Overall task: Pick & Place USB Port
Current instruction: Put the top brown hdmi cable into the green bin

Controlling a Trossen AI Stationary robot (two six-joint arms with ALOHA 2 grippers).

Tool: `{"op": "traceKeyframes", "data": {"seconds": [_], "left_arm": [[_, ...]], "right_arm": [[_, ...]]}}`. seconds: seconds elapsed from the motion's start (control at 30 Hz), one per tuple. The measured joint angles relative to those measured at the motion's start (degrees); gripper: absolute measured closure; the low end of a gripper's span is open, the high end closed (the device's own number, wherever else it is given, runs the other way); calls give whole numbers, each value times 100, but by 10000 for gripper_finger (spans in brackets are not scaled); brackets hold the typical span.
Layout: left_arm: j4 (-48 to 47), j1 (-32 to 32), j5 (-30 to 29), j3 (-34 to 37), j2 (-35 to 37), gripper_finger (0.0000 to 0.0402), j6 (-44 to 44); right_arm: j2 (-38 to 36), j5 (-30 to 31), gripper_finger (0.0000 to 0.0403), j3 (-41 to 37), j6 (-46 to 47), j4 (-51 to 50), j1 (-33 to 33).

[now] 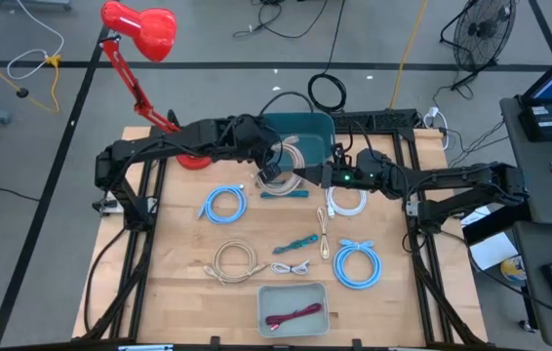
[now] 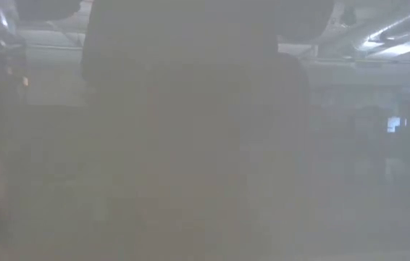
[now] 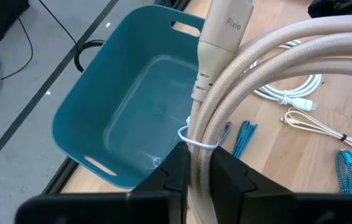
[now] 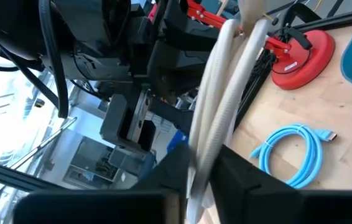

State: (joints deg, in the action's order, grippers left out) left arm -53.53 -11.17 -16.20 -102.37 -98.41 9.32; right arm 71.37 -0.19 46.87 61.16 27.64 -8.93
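Both hands meet beside the teal bin (image 1: 300, 132), sharing one beige cable (image 3: 238, 112). The left hand (image 3: 198, 171) is clenched on its bundle, and the right hand (image 4: 204, 165) grips it too. Nothing lies in the bin yet; dropping it remains.

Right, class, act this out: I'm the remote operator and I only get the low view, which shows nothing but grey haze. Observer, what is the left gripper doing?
Observer: The left gripper is shut on a coiled beige cable.
Operator: Where is it holding that?
Observer: Above the teal bin at the table's far edge.
Operator: And the right gripper?
Observer: The right gripper is closed on that beige cable too, meeting the left one mid-table.
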Motion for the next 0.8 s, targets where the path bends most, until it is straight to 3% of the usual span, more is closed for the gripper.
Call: {"op": "traceKeyframes", "data": {"seconds": [0.3, 0.5, 0.8], "left_arm": [[-87, 84, -96, -42, 7, 347, 76], [-354, 86, -137, -407, 13, 334, 44], [-897, 66, -649, -1212, 0, 331, -11]], "right_arm": [[-2, -17, 387, 0, -57, -92, -44], [-9, 3, 388, 2, -80, -68, -50], [0, 53, 391, 13, -205, 34, -170]]}}
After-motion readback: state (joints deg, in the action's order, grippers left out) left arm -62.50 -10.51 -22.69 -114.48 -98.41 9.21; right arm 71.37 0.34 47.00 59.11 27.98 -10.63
